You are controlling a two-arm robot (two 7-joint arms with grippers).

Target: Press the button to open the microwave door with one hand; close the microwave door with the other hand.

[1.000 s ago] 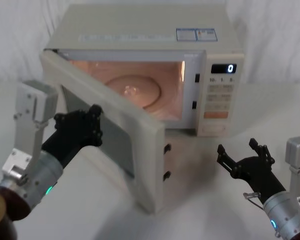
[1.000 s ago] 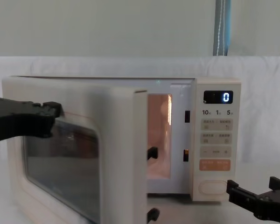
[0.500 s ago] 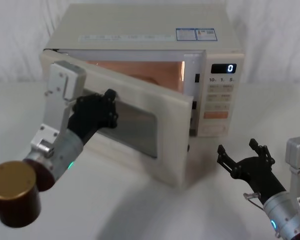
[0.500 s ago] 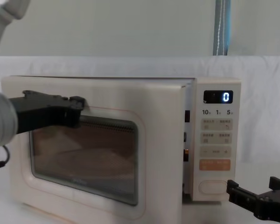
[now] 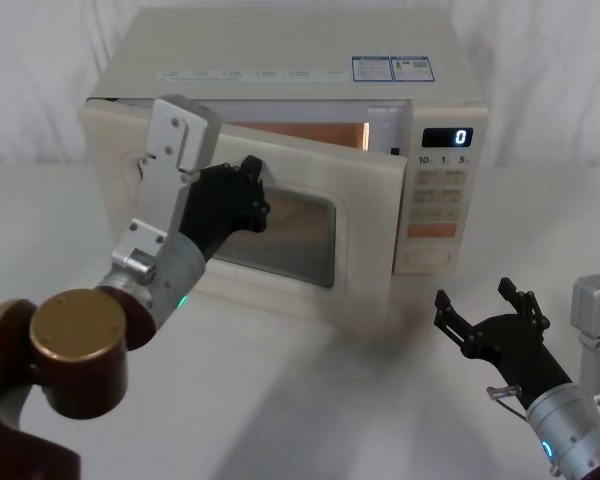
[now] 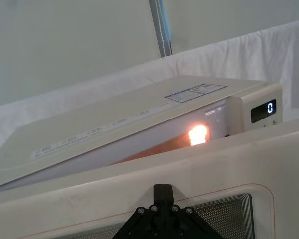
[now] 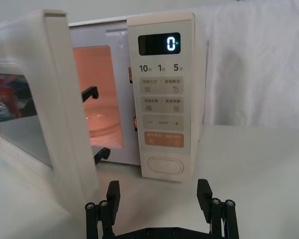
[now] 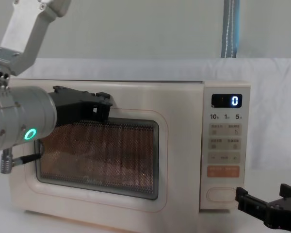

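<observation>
We see the microwave (image 5: 280, 80) standing on a white-covered table (image 5: 310, 400), its cavity lit orange inside; through the remaining gap in the right wrist view we can make out a pale turntable floor and nothing on it that we can tell. The microwave door (image 5: 360, 235) is ajar, hinged at the robot's left, with its free edge a little way out from the control panel (image 5: 438, 205), so a narrow wedge of glowing cavity shows along the top and at the latch side. Our left gripper (image 5: 242, 195) presses against the outside of the door at the upper frame of its dark window (image 5: 300, 240); we cannot tell how far its fingers are parted, and it grasps nothing. Our right gripper (image 5: 485, 315) hovers low over the table in front of and to the right of the panel, fingers spread wide and empty, apart from the microwave. The button (image 7: 165, 166) sits at the bottom of the panel, below the orange key (image 7: 164, 139), untouched. The display (image 5: 448, 137) reads 0. White cloth hangs behind the microwave, and the tabletop before the door lies free for our arms
</observation>
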